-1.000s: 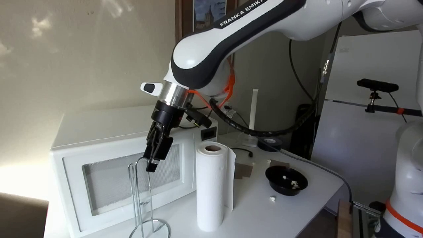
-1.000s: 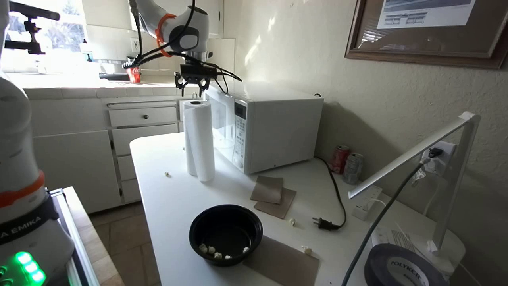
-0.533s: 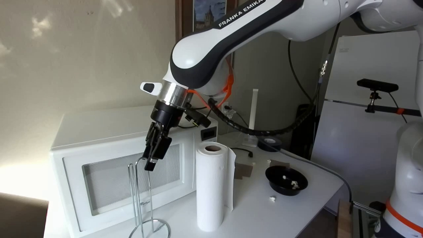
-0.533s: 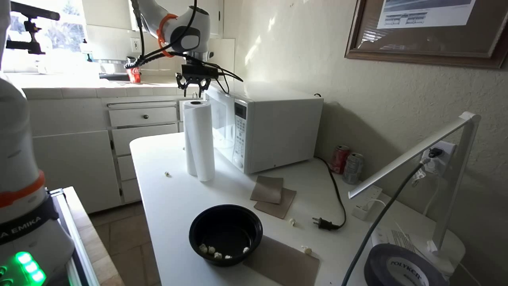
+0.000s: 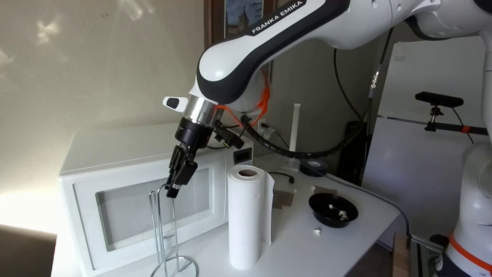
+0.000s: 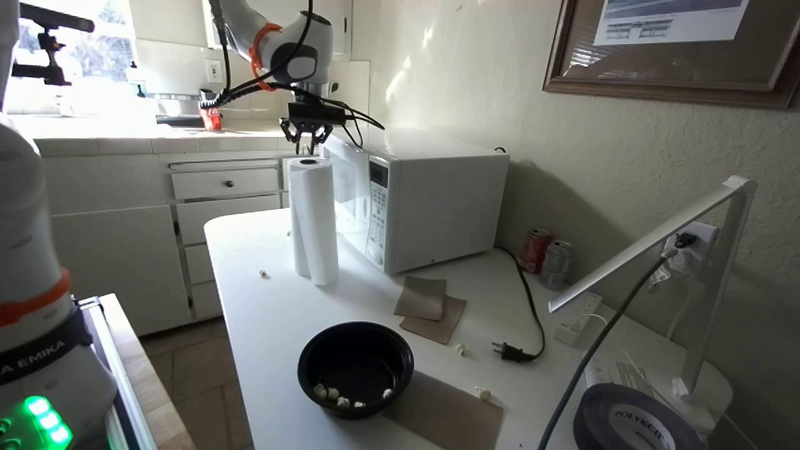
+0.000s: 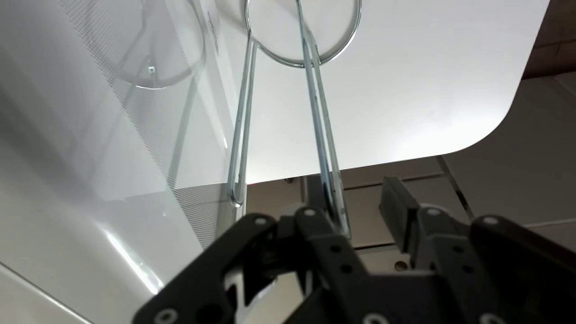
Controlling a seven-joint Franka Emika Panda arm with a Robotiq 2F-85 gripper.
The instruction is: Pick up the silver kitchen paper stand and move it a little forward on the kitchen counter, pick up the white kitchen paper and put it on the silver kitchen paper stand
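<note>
- Gripper [image 7: 355, 198]: fingers partly apart, gap narrow. In the wrist view the top of the tall loop lies between them, nearer one finger; contact cannot be confirmed.
- Silver kitchen paper stand [image 7: 318, 121]: upright on the kitchen counter [image 6: 269, 350], in front of the microwave [image 6: 444, 206], inboard of the end edge and its rounded corner.
- Step, as judged: grasp before lift. The tall loop is presumably selected over the shorter side arm because it rises from inside the base ring; a pinch there should keep the stand level.
- Caution: thin wire may turn between the fingers; confirm a firm pinch before lifting.
- White kitchen paper [image 5: 245, 219]: upright, not on the stand, farther from that end edge, between the stand and the bowl [image 5: 326, 222]. The hollow core faces up, which suits later lowering over the loop.
- Markings: arm [image 5: 265, 42], "FRANKA EMIKA"; tape roll [image 6: 597, 412], near the wall-side corner of the opposite end, "POLYKEN". Script on the microwave front: too small to read reliably. Lettering on the cans [image 6: 555, 267] by the wall-side edge: illegible.
</note>
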